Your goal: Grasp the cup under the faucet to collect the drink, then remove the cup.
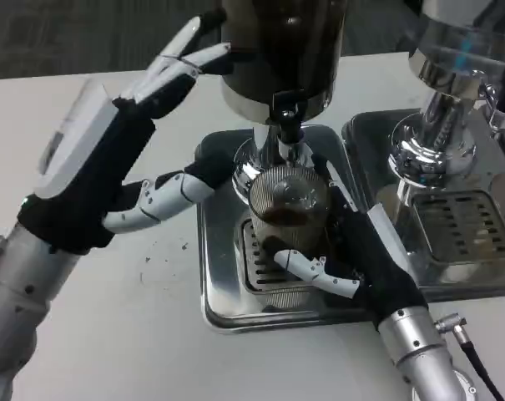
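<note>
cup [290,215]: ribbed, clear, some dark drink inside, on drip tray [223,288] grille under faucet [287,125]
right hand [352,251]: wrapped around cup
left hand [127,159]: fingers spread, holding nothing, beside dispenser [277,50]

The cup [289,213] stands on the grate of the drip tray [223,284], directly under the faucet [287,125] of the dispenser [277,50] behind it. The right hand [344,251] wraps the cup from the right and near side. The left hand [127,150] is to the left, fingers reaching toward the dispenser. A second dispenser [452,83] with its own tray [469,225] stands to the right.
</note>
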